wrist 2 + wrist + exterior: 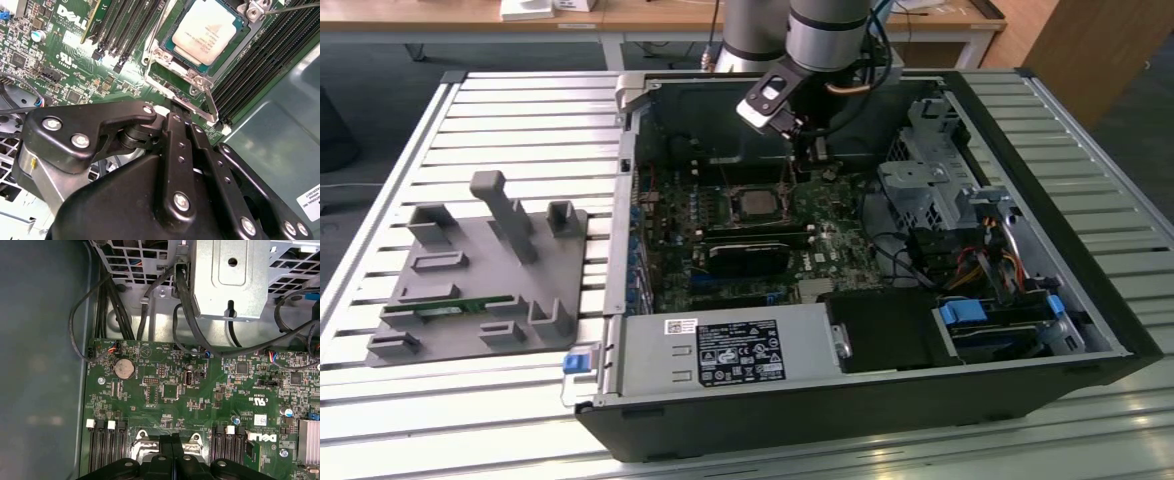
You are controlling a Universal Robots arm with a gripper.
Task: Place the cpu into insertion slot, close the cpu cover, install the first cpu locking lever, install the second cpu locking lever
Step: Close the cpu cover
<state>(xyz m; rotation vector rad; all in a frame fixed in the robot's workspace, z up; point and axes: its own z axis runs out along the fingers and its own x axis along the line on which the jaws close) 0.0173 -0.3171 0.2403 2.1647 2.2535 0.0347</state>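
A black computer case (854,425) lay open on a slatted metal tabletop (520,130). Toward the exterior view's left sat a grey holder block (474,275) (a green memory stick (454,308) lay in one groove). Inside the case, a labelled power supply (720,352) filled the near corner, a blue latch (578,362) just beside it. In the first wrist view, a coin battery (123,368) sat on the green board (200,405), near black cables (185,295).

A pale slatted metal table (520,130) spreads across the foreground, evenly lit, with soft glare on its ribs; behind it stands a wooden desk (454,16) on white legs (610,48); dark grey floor (374,75) lies beneath; a brown wooden cabinet (1101,50) rises at the exterior view's right.
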